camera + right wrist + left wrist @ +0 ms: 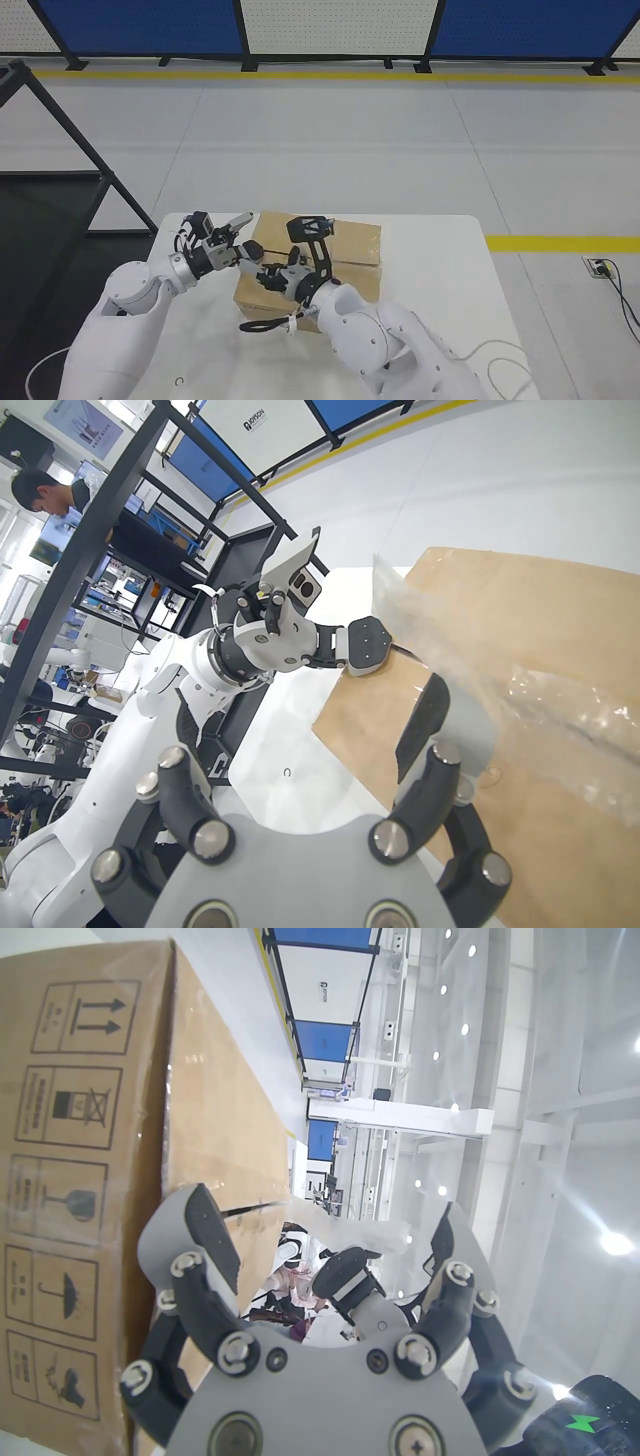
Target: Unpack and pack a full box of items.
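A white table (440, 300) carries one closed brown cardboard box (340, 240) near its middle. The box sits upright: the arrows printed on its end face point towards the top face, and both top flaps lie flat. Its long axis appears to run left to right across the table, with the seam between the flaps running the same way. The printed end faces the left arm.

Both arms meet at that left end of the box. The left gripper (325, 1208) hangs at the top edge of the printed end, its jaws spread wide and pinching nothing. In the right wrist view one of its black pads (367, 645) sits at the box's top corner, just beside the end of the seam; whether it touches the cardboard is unclear.

The right gripper (268, 277) is over the near left part of the box top, facing the left gripper. Its jaws also stand wide apart. One of its fingers (425, 720) is just above the top face.

A strip of clear packing tape (525, 700) follows the seam. Its free end is lifted off the cardboard and stands up between the two grippers, and the strip lies against the grey back of that right finger. Neither gripper visibly clamps it.
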